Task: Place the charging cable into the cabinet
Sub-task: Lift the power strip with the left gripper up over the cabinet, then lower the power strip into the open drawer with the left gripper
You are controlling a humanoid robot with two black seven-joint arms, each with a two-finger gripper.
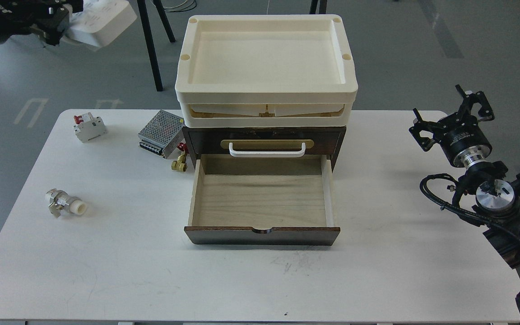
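Two black robot arms show at the sides of the frame. At the upper left corner, the left gripper (54, 28) is pinching the flat white power strip, the charging cable (101, 21), and holds it up in the air, tilted, well apart from the white table (106, 262) below and off to the left of the cabinet. In the middle of the frame stands the dark brown wooden cabinet (264, 140), with a white handle (266, 150) on a brass plate on its upper front. Its lower drawer (262, 198) is pulled out toward the bottom of the frame, and the light wood inside is bare. On top of the cabinet sits a cream plastic tray (266, 92) with a thick rim. Just left of the cabinet lies a silver metal box full of little holes (160, 133), and a small brass fitting (179, 163) sits near the cabinet's lower left corner. Farther left is a small white switch block with a red lever (89, 127). Lower left lies a silver and white pipe piece (65, 204). At the right side, the right gripper (456, 115) hangs above the table edge with its two fingers spread apart, holding nothing.
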